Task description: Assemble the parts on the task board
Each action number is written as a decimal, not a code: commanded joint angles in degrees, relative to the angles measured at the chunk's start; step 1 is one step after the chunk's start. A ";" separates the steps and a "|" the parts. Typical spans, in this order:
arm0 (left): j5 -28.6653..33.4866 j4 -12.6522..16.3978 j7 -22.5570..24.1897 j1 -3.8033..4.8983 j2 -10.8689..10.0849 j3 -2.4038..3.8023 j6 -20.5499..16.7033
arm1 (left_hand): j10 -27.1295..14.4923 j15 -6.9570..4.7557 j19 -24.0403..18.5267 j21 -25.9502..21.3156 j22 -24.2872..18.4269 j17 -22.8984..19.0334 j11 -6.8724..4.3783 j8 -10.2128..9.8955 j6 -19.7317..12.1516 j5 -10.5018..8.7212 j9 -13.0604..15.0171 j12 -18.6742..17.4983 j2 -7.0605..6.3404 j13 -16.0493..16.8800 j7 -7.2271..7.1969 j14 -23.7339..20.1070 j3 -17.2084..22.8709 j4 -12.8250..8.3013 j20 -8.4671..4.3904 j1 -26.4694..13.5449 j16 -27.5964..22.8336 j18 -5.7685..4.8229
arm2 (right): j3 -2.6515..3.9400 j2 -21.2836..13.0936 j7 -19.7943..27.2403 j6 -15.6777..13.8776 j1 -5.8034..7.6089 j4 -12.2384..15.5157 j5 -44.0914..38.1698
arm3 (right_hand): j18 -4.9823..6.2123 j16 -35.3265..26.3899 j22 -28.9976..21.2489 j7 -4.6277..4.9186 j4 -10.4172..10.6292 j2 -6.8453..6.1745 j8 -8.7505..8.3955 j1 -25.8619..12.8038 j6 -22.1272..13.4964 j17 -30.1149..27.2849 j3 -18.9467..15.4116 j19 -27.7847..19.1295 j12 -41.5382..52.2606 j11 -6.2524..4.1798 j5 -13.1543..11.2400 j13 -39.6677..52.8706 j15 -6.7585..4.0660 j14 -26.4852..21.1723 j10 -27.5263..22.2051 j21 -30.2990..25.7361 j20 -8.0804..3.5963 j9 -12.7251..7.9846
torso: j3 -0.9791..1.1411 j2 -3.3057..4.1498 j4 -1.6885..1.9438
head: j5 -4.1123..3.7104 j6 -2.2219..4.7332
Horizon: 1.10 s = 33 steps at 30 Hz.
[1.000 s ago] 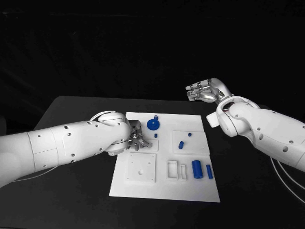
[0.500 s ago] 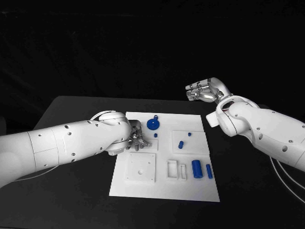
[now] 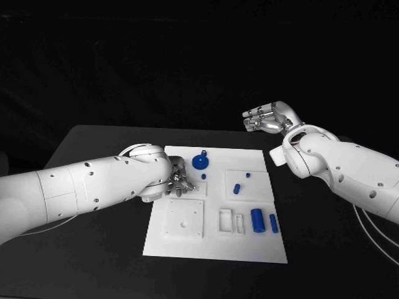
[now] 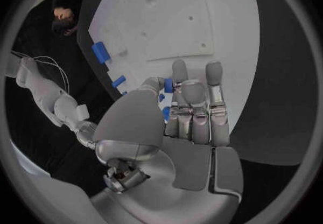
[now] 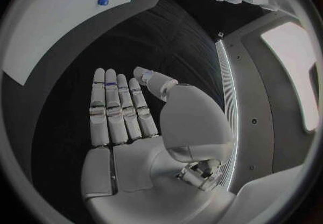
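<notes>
1. Lying flat on the black surface point(image 3: 101, 249), the white task board point(image 3: 213, 246) runs lengthwise away from the robot, with several raised plates and open trays on it.
2. Near its far end a round blue part point(image 3: 201, 162) sits with a small stub pointing away from the robot; a tiny blue peg point(image 3: 203, 177) lies just on the near side of it.
3. On the raised plate point(image 3: 246, 182) right of centre, a short blue pin point(image 3: 237, 189) lies tilted, its long axis roughly towards the far end.
4. On the near right, a thick blue cylinder point(image 3: 257, 220) and a thinner blue rod point(image 3: 274, 223) lie side by side, close but apart, both long axes running near to far.
5. The left hand point(image 3: 178, 182) hangs over the board's left edge, beside the round part; the left wrist view puts small blue bits right at its fingers point(image 4: 195, 95), but I cannot tell whether they grip anything.
6. The right hand point(image 3: 270, 118) is raised beyond the board's far right corner; its wrist view shows the fingers point(image 5: 118, 108) straight, side by side, holding nothing.
7. That same view catches the round blue part from above.
</notes>
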 commanded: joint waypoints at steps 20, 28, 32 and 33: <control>2.39 0.52 2.80 -0.08 -0.36 -0.02 -0.11 | 2.06 -0.17 -1.81 2.85 1.20 -0.29 0.62 0.27 0.49 6.21 -0.60 0.27 3.31 0.22 0.39 -0.49 12.33 -11.94 -0.05 -6.60 0.25 0.14 | 0.01 0.01 0.44 0.78 -0.63 0.01 -0.39 | 0.69 -0.19 -0.07 0.14 -0.16 -0.55 0.03 -0.08 -0.43 -0.08 0.05 -0.47 -0.18 -0.13 0.93 -0.09 0.03 -0.44 -0.42 0.18 0.02 0.05 | 0.03 0.00 -0.01 | -0.09 -0.18; 5.47 0.35 3.89 -0.07 -0.60 0.86 1.26 | 2.00 -0.33 -2.19 3.32 1.20 -0.38 0.83 0.12 1.03 5.84 -0.54 0.65 4.08 0.43 0.38 -0.57 12.93 -13.78 -0.20 -7.21 0.32 0.05 | 0.01 0.00 0.42 0.85 -0.73 -0.05 -0.39 | 0.69 -0.20 -0.07 0.15 -0.16 -0.58 0.02 -0.11 -0.46 -0.08 0.08 -0.46 -0.18 -0.12 1.04 -0.09 0.03 -0.44 -0.43 0.19 0.02 0.05 | 0.03 0.00 0.00 | -0.12 -0.20; 7.50 0.04 4.25 -0.03 -0.73 1.73 2.79 | 1.90 -0.34 -2.41 3.49 1.19 -0.36 0.89 -0.05 1.22 5.52 -0.57 0.72 4.28 0.49 0.37 -0.77 12.87 -14.44 -0.21 -7.46 0.49 0.00 | 0.01 0.03 0.42 0.88 -0.76 -0.06 -0.39 | 0.69 -0.20 -0.07 0.15 -0.15 -0.59 0.03 -0.14 -0.46 -0.08 0.11 -0.46 -0.18 -0.12 1.16 -0.09 0.03 -0.45 -0.43 0.19 0.03 0.05 | 0.04 -0.03 0.03 | -0.12 -0.27; 7.90 -0.06 4.28 -0.01 -0.74 1.92 3.12 | 1.89 -0.34 -2.46 3.52 1.19 -0.37 0.90 -0.09 1.25 5.46 -0.57 0.73 4.31 0.50 0.38 -0.82 12.84 -14.58 -0.21 -7.50 0.52 0.00 | 0.01 0.04 0.42 0.88 -0.76 -0.07 -0.39 | 0.69 -0.20 -0.07 0.15 -0.15 -0.59 0.03 -0.14 -0.46 -0.08 0.11 -0.46 -0.18 -0.12 1.16 -0.09 0.03 -0.45 -0.43 0.19 0.03 0.05 | 0.04 -0.04 0.02 | -0.12 -0.28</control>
